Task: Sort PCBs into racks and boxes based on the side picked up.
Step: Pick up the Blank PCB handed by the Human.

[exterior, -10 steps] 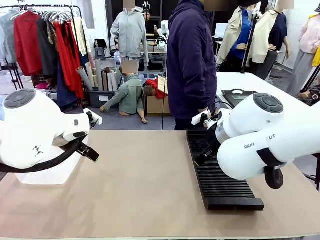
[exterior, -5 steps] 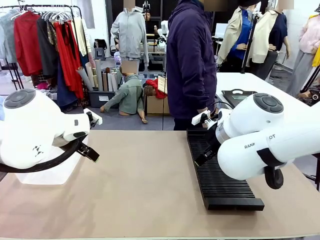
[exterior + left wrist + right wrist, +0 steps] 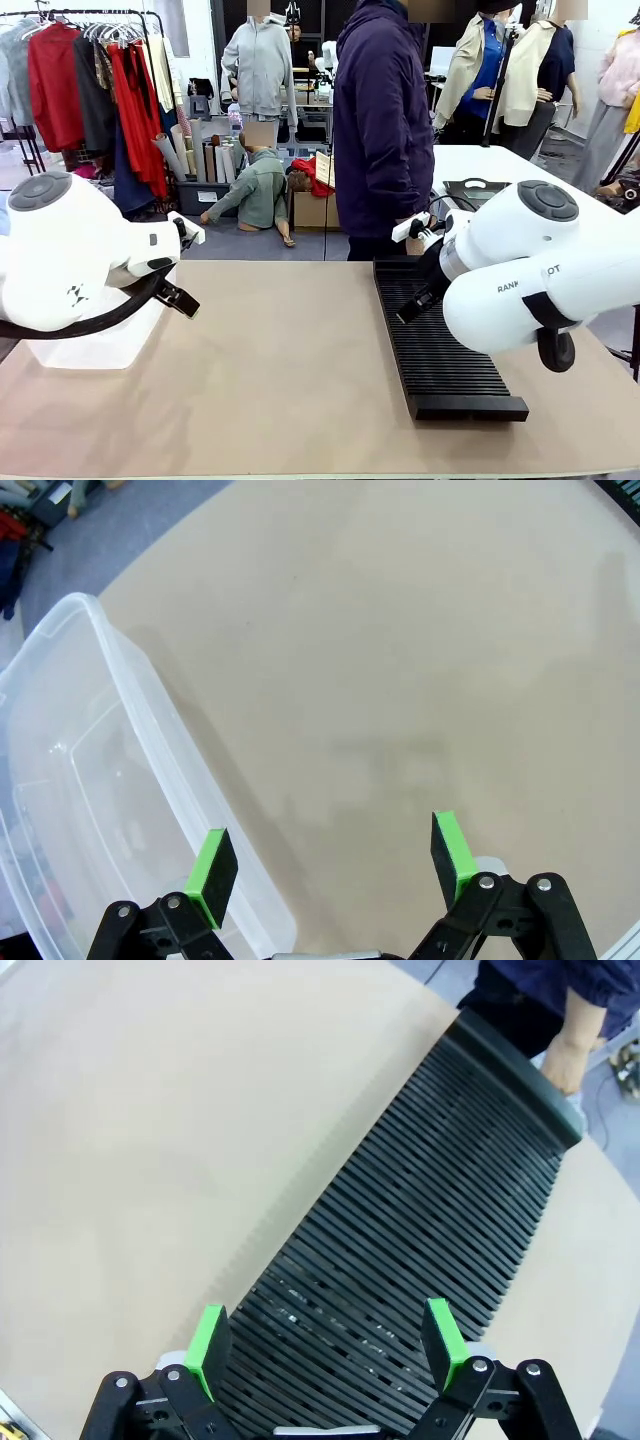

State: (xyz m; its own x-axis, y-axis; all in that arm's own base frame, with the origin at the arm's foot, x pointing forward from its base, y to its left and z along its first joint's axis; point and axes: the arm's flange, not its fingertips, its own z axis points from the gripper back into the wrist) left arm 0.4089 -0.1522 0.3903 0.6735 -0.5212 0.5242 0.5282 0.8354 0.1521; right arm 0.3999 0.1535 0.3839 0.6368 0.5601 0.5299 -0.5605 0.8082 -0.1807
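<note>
Our right claw gapes empty over the rack running ahead; our left claw, likewise, overhangs the box rim.

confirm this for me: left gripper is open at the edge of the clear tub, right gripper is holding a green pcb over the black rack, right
Not quite. The right gripper holds nothing: the right wrist view shows its jaws open and empty above the black rack. The left gripper is open at the edge of the clear tub.
</note>
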